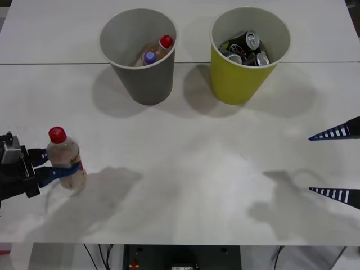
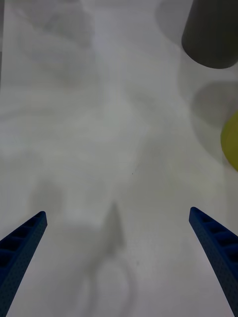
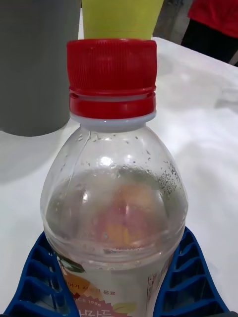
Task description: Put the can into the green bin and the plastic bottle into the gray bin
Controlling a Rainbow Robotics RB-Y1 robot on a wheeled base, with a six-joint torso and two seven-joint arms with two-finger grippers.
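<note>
Left gripper [image 1: 58, 171], near table edge at left: blue ribbed fingers clamped around upright clear plastic bottle [image 1: 64, 160] with red cap. Right gripper [image 1: 336, 163], at right: fingers spread wide, holding nothing. Far side: gray round tapered bin [image 1: 140, 76] holding smaller bottles; yellow-green round tapered bin [image 1: 242, 79] holding cans.

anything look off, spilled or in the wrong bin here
Nothing stands out. The plastic bottle stands upright on the table, capped, held by the left tool. The gray bin holds only bottles, the green bin only cans. The right tool is open above bare table.
</note>
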